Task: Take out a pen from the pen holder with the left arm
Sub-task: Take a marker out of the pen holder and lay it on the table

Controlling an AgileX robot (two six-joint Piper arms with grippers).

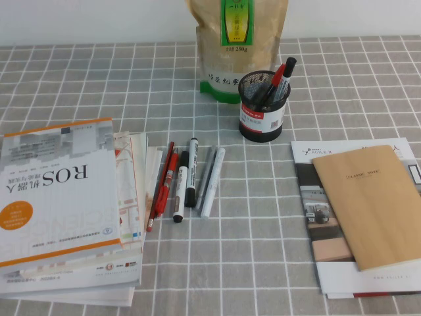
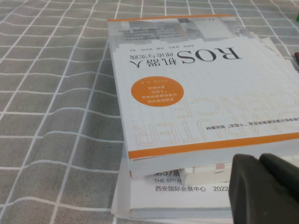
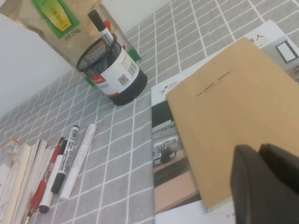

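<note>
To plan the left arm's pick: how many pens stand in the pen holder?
2. A black-capped marker and a red pen beside it, both in the mesh pen holder; more may be hidden inside. Left claw is above the books, right claw above the notebook.

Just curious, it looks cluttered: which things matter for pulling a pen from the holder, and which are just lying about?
Job: pen holder, its pens, left gripper over the books.
Lying about: loose pens, books, pouch, notebook under right gripper, brochure.
</note>
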